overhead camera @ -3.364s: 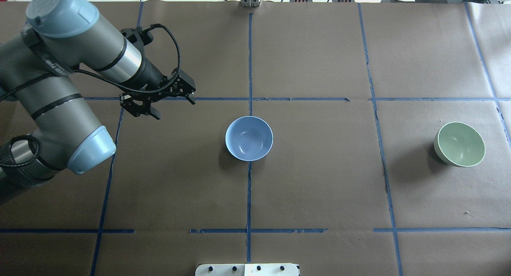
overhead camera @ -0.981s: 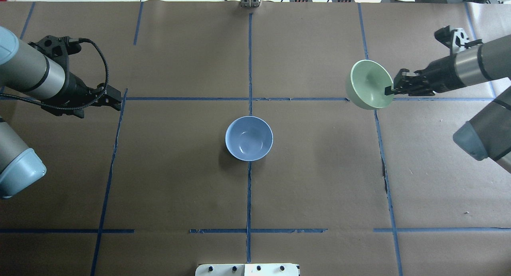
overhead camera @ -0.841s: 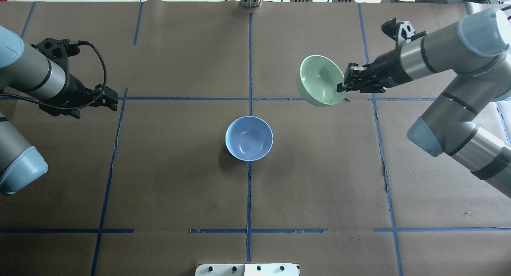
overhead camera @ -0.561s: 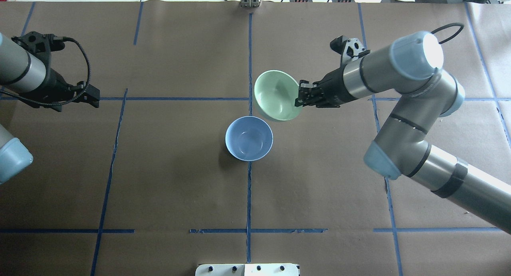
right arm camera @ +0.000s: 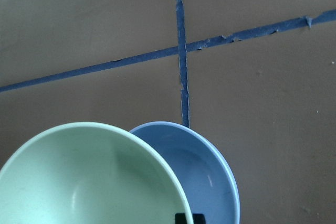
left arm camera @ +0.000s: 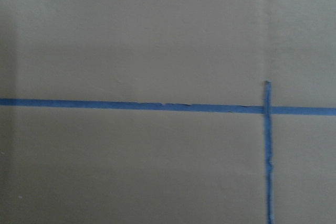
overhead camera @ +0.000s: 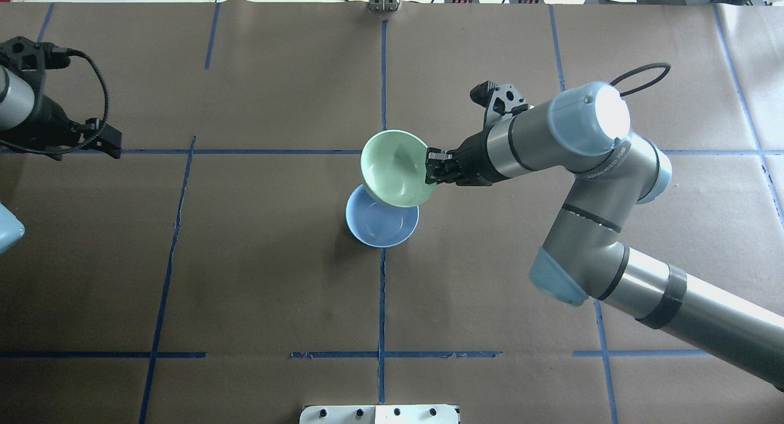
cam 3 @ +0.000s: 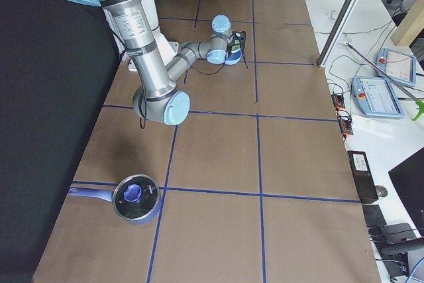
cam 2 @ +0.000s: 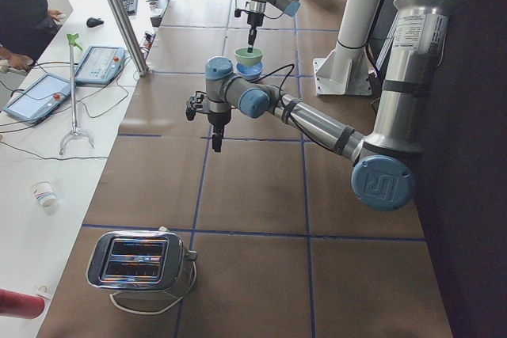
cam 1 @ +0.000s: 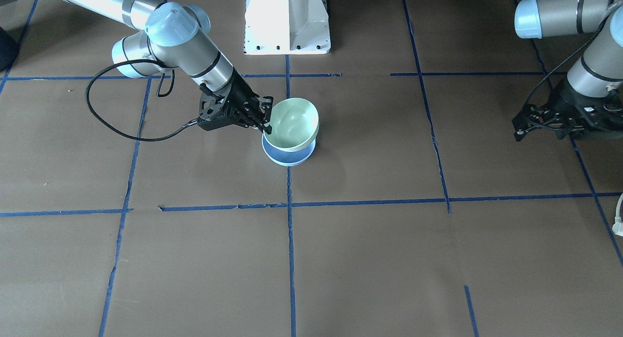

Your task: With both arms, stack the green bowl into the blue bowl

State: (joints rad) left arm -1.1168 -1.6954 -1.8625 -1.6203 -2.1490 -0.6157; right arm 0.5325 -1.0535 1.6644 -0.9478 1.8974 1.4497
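My right gripper is shut on the right-side rim of the pale green bowl and holds it, slightly tilted, just above the blue bowl. The green bowl covers the blue bowl's far part. In the front-facing view the green bowl overlaps the blue bowl, with the right gripper beside them. The right wrist view shows the green bowl in front of the blue bowl. My left gripper is open and empty, far to the left.
The robot's white pedestal stands at the table's near edge. A toaster sits at the left end, and a lidded blue pot at the right end. Blue tape lines cross the brown table.
My right arm came in, picked up the green bowl and carried it leftward from the right side to above the blue bowl. My left arm drew back to the left.
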